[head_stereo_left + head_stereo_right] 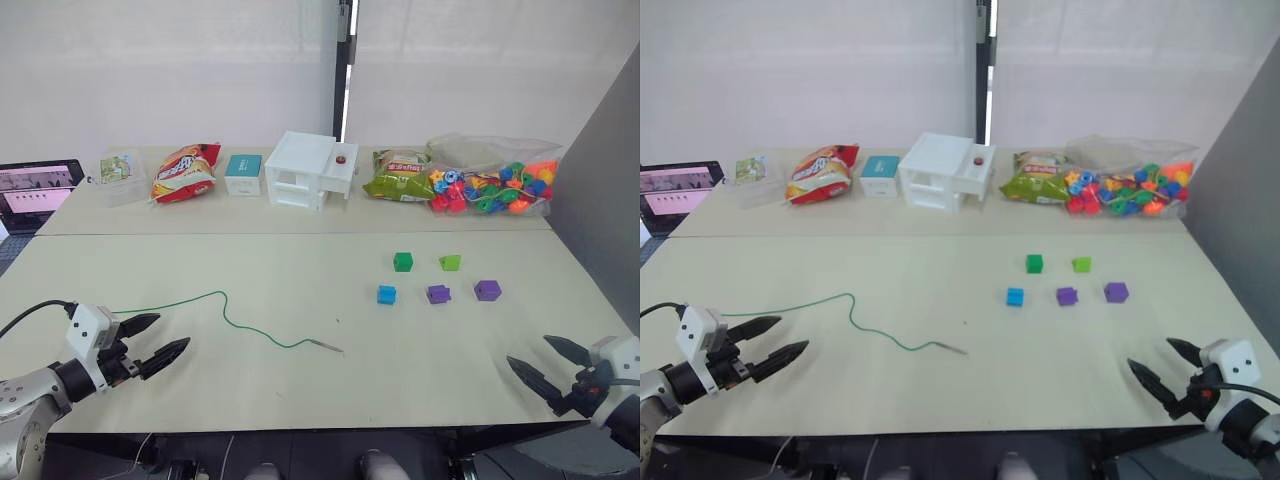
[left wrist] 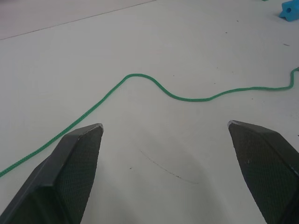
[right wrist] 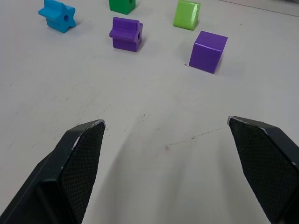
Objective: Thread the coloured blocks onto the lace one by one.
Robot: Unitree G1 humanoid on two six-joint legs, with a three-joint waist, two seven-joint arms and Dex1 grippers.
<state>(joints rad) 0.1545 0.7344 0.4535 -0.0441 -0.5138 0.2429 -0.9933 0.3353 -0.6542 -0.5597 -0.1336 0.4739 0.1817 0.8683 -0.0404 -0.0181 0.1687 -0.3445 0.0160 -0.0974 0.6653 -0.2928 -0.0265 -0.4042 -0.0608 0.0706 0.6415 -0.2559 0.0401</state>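
The lace (image 1: 225, 312) lies loose and wavy on the left half of the surface (image 1: 300, 380), its stiff tip (image 1: 327, 347) pointing right. The five coloured blocks (image 1: 437, 278) sit apart from it on the right half, none threaded. The left gripper (image 1: 155, 340) hovers near the lace's left end and the right gripper (image 1: 545, 365) near the surface's right edge, both with jaws spread wide and empty.

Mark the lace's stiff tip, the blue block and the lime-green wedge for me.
lace tip (image 1: 330, 348), left eye view, on the greyish needle end.
blue block (image 1: 386, 294), left eye view, its top face.
lime-green wedge (image 3: 187, 14), right wrist view, its sloped face.
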